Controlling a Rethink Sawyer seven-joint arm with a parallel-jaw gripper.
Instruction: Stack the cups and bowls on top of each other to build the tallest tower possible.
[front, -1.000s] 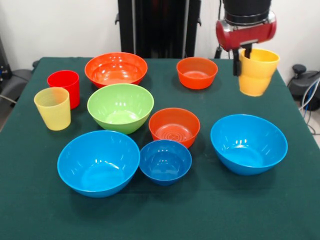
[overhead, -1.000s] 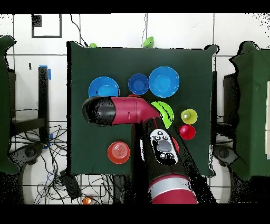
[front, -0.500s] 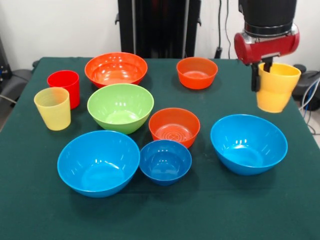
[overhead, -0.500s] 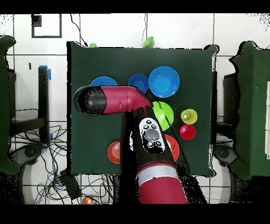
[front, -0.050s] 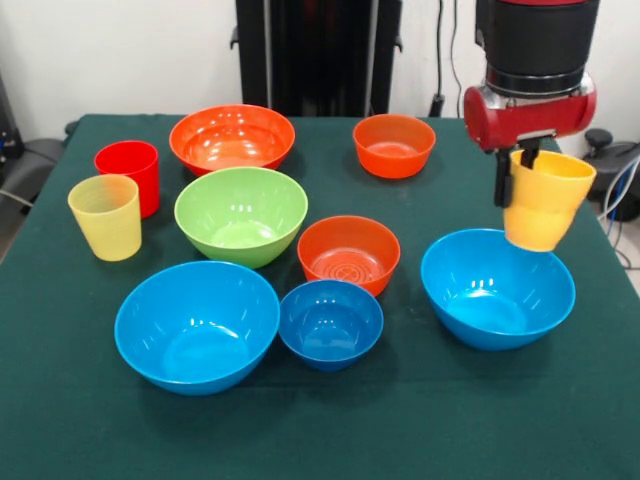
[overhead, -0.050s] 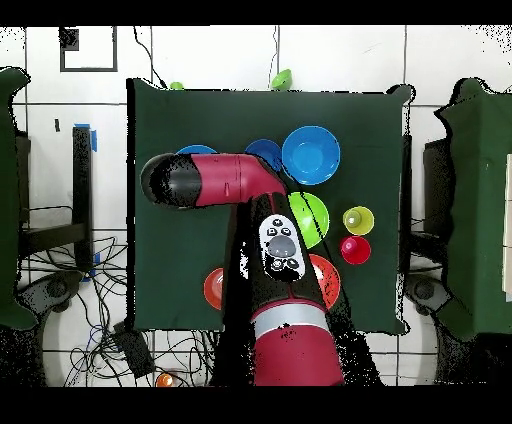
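We found the gripper (front, -0.050s: 514, 170) clenched on the rim of the yellow-orange cup (front, -0.050s: 545, 200), which hung tilted and clear of the table (front, -0.050s: 420, 420). Directly beneath it lay a large light-blue bowl (front, -0.050s: 497, 287), empty and glossy. Bare cloth lay open toward the table edge just beyond the cup. Farther off stood a small orange bowl (front, -0.050s: 349, 253), then the green bowl (front, -0.050s: 241, 215).

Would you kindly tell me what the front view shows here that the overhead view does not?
Only the front view shows the claw shut on the yellow-orange cup, held above the right light-blue bowl, which the arm mostly hides overhead. Only the overhead view shows the arm's long red upper body. Both show the green bowl and the red cup.
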